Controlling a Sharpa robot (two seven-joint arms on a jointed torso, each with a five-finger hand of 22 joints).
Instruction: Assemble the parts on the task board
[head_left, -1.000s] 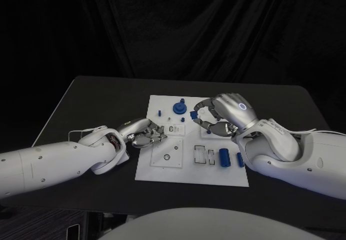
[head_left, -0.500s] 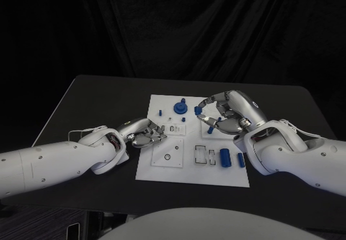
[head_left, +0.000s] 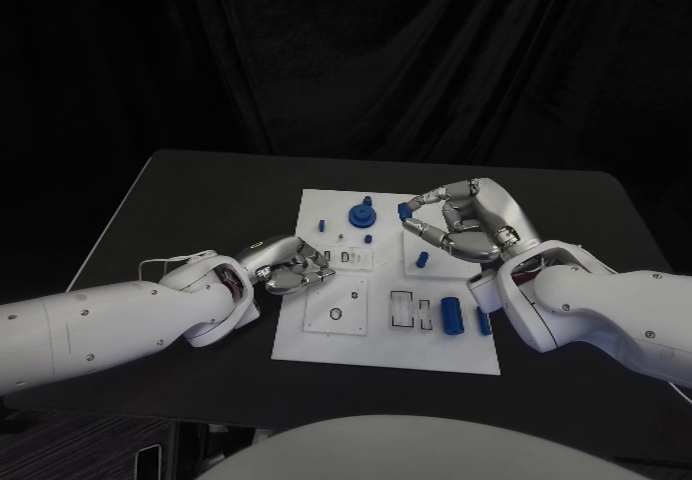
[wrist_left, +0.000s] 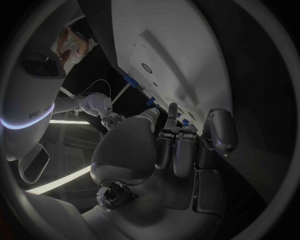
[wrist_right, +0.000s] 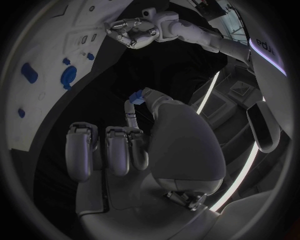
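The white task board (head_left: 325, 340) lies in the middle of the black table. My right hand (head_left: 464, 226) hovers over the board's far right part and pinches a small blue piece (head_left: 407, 210) between thumb and a fingertip; the same blue piece (wrist_right: 136, 95) shows at the fingertips in the right wrist view. My left hand (head_left: 290, 268) rests at the board's left edge with its fingers curled in and nothing in them (wrist_left: 178, 147). A round blue part (head_left: 361, 214) stands near the far edge, a small blue peg (head_left: 423, 259) stands mid-board, and a blue cylinder (head_left: 450, 313) lies at the near right.
Another blue cylinder (head_left: 482, 320) lies by the board's right edge. Small blue pegs (head_left: 319, 224) stand at the far left of the board. Empty slots (head_left: 410, 309) and a round hole (head_left: 335, 314) show in the near half. Bare table surrounds the board (wrist_right: 37, 107).
My right hand has turned with the small blue piece still in its fingertips. The left hand has stayed put.
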